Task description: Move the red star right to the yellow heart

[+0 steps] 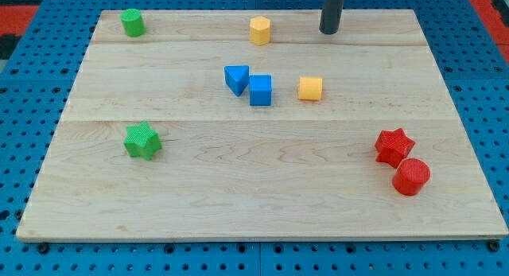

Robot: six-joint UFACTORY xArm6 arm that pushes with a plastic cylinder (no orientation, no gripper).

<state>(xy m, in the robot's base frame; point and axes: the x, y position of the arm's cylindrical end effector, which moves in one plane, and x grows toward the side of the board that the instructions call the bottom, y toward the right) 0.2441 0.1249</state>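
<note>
Tip top edge; red star touches red cylinder.

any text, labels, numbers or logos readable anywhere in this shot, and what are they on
None: no word, number, label or logo can be read in the camera view.
The wooden board shows only grain.
The blocks, such as the red star, the red cylinder and the yellow block near the view's top, have plain faces.
My tip is an unmarked dark rod.
The blue pegboard has only holes.
</note>
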